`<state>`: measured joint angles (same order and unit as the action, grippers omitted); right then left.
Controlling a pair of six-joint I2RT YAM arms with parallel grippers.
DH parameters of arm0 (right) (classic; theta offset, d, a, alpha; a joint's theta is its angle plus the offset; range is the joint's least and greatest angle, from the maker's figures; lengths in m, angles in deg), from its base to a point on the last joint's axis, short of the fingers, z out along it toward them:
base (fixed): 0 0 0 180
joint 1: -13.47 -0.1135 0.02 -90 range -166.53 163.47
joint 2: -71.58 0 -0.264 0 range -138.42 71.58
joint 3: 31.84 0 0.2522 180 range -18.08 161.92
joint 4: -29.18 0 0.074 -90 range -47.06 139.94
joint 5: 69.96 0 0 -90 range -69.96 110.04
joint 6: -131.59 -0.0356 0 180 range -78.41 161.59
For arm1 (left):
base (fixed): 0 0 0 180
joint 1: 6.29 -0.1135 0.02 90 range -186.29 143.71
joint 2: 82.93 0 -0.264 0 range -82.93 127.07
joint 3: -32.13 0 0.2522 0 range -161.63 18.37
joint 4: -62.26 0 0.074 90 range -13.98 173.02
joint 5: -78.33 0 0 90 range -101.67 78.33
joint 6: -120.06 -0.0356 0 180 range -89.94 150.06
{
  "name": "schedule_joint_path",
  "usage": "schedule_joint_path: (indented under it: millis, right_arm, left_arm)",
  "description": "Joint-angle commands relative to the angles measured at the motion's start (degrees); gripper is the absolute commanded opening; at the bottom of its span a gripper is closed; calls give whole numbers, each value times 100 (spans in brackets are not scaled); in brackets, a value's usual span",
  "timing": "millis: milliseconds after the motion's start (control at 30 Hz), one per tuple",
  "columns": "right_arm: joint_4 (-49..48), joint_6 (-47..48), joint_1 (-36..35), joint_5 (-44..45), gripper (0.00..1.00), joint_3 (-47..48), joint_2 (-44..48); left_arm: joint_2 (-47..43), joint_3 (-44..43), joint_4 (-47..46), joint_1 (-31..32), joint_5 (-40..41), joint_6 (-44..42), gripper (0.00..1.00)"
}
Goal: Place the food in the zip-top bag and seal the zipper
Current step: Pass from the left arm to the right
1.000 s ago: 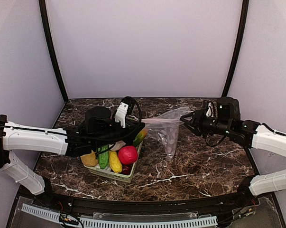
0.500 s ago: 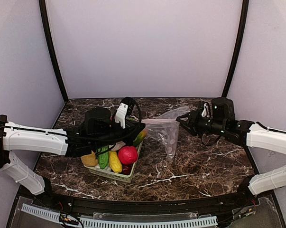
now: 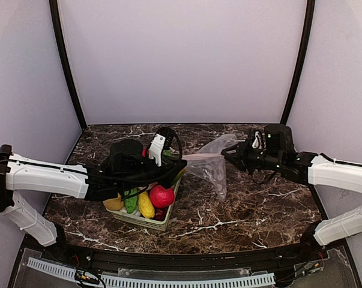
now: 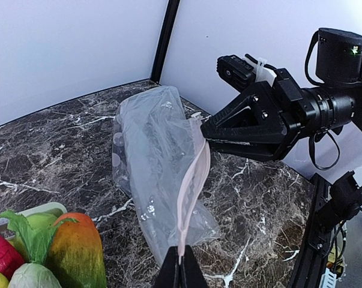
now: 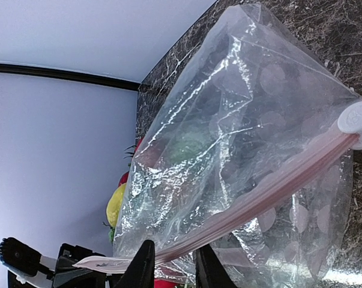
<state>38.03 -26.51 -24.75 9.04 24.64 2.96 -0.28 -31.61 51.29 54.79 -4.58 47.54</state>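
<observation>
The left fingers are pressed together on one end of the pink zipper. They hold the top edge of the zip-top bag up over the bench, just right of the basket (the food lies in it). The right fingers straddle the strip toward the end with the white slider. Whether they actually nip it I cannot tell.

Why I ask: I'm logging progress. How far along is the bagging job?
Done: nothing packed; the glossy toy fruits and vegetables sit in the pale green slatted basket. In hand: the left gripper is shut on one end of the pink zipper strip of the clear dotted plastic bag; the right gripper straddles the other end, grip unclear. Left: filling the bag, then sealing.
</observation>
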Motion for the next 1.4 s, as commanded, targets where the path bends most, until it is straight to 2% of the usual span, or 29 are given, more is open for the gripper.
schedule_joint_path:
  millis: [0,267,433,500,533,600,633,667,700,733,767,833,1067,1167,1367]
  right_arm:
    - [-283,-26,-37,-90,22,-61,-95]
    - [-421,-31,-37,-161,15,-5,-266]
    - [-432,53,-28,-146,1,136,-375]
    - [-432,110,-26,-93,0,165,-355]
    - [-426,146,-9,-68,0,171,-325]
    - [-408,241,19,-4,0,175,-249]
    - [-387,289,35,38,0,175,-203]
    - [-362,358,52,65,0,175,-153]
    - [-337,442,85,87,0,195,-113]
    - [-283,570,114,96,0,211,-59]
    - [-226,711,153,88,0,264,-10]
    - [-45,1174,231,37,0,429,72]
    - [1089,3074,425,-348,0,1271,309]
    - [1217,3461,430,-692,0,1344,334]
    - [986,3449,429,-1355,0,1186,312]
  left_arm:
    - [85,78,-58,45,44,149,1]
    - [228,-69,-136,44,-44,252,1]
    - [300,-74,-231,47,-296,248,1]
    - [284,-69,-208,49,-409,240,2]
    - [268,-66,-170,46,-480,235,5]
    - [211,-65,-82,45,-548,239,19]
    - [156,-69,-48,44,-585,250,30]
    - [124,-76,39,44,-621,258,36]
    - [59,-107,96,44,-672,285,48]
    - [23,-134,237,47,-682,302,52]
    - [-49,-199,323,46,-691,340,62]
    - [-172,-320,589,45,-856,414,71]
    - [-408,-963,1654,6,-872,624,92]
    - [-117,-1666,2110,-33,-1299,758,93]
    - [548,-2249,1683,-72,-1896,1184,94]
